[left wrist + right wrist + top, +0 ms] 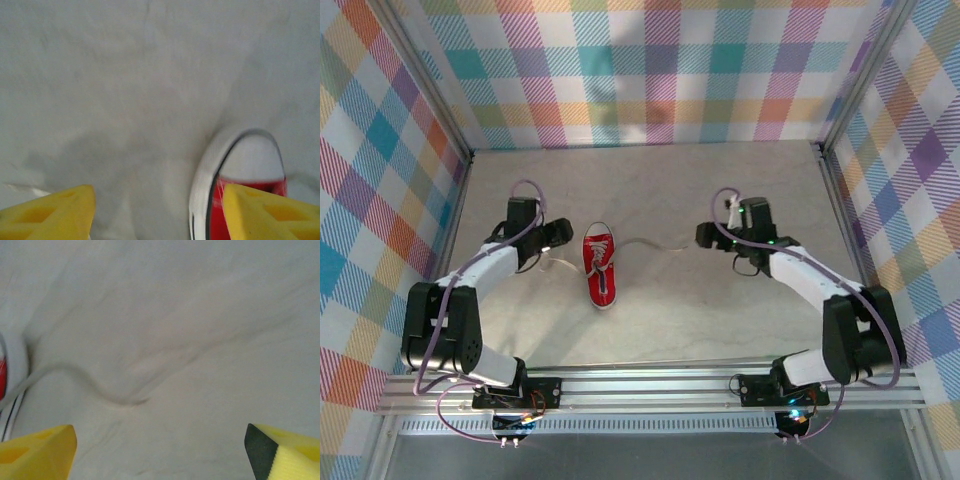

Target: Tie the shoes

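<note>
The red sneaker (601, 268) is lying on the surface (650, 180), laces (655, 243) trailing to each side; left jaws and right jaws are standing spread either side of it.

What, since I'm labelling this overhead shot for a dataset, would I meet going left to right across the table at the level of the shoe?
left gripper → red sneaker → whitish lace trailing off to the right → right gripper

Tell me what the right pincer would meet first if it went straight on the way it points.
Probably the loose lace lying just ahead of the right pincer; the shoe lies farther on. Depth is unclear.
</note>
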You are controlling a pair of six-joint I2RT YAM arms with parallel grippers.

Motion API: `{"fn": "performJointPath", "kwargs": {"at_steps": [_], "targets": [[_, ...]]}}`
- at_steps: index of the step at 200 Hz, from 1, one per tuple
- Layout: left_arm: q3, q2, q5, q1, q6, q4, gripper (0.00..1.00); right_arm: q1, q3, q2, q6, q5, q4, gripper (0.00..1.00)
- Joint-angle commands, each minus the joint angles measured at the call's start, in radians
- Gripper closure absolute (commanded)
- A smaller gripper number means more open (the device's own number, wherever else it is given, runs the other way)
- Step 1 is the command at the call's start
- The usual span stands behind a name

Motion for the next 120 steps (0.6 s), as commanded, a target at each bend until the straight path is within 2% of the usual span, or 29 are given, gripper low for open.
{"fn": "performJointPath", "kwargs": {"at_steps": [1, 25, 71, 88, 102, 120], "targets": [[-0.024, 0.018, 0.09, -0.066, -0.137, -0.114, 0.35, 0.094, 0.067, 0.072, 0.088, -0.111, -0.065, 0.15], [-0.05, 0.031, 0.143, -0.152, -0.214, -0.063, 0.4, 0.174, 0.131, 0.154, 0.097, -0.145, -0.072, 0.19], [0.026, 0.098, 0.141, -0.333, -0.321, -0.01, 0.49, 0.18, 0.222, 0.23, 0.138, -0.171, -0.151, 0.26], [0.07, 0.113, 0.114, -0.367, -0.325, -0.044, 0.49, 0.18, 0.255, 0.247, 0.136, -0.159, -0.207, 0.26], [0.098, 0.109, 0.078, -0.372, -0.316, -0.098, 0.45, 0.18, 0.286, 0.267, 0.135, -0.154, -0.248, 0.26], [0.135, 0.076, -0.034, -0.369, -0.29, -0.237, 0.4, 0.18, 0.351, 0.315, 0.136, -0.148, -0.32, 0.26]]}}
